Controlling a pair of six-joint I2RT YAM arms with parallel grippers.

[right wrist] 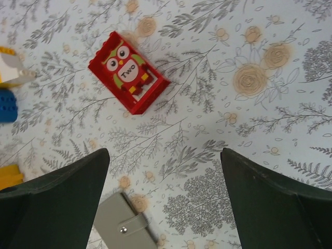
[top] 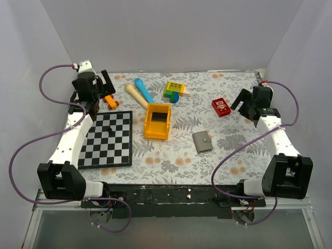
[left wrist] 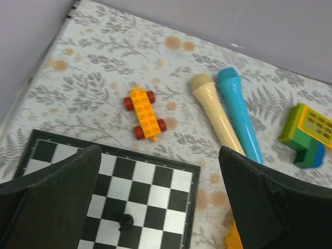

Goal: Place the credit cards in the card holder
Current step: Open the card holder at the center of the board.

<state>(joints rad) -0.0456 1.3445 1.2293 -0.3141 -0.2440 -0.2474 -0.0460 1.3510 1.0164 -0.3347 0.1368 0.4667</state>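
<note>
The card holder [top: 203, 141] is a small grey wallet, snapped shut, lying flat right of the table's middle. In the right wrist view the card holder [right wrist: 122, 223] shows at the bottom edge, below and left of the gap in my right gripper [right wrist: 164, 155], which hangs open above bare cloth. A flat black rectangle, the credit cards [top: 158, 115], lies inside the orange tray [top: 157, 129]. My right gripper [top: 244, 106] is raised at the far right. My left gripper [top: 102, 92] is raised at the far left, and in its own view the left gripper [left wrist: 160, 155] stands open over a chessboard corner.
A chessboard [top: 106, 139] with one black pawn [left wrist: 125, 223] lies at the left. Behind it are an orange toy car [left wrist: 143, 113], cream and blue cylinders [top: 139, 91] and a block building [top: 175, 91]. A red owl block [right wrist: 127, 71] sits near my right gripper.
</note>
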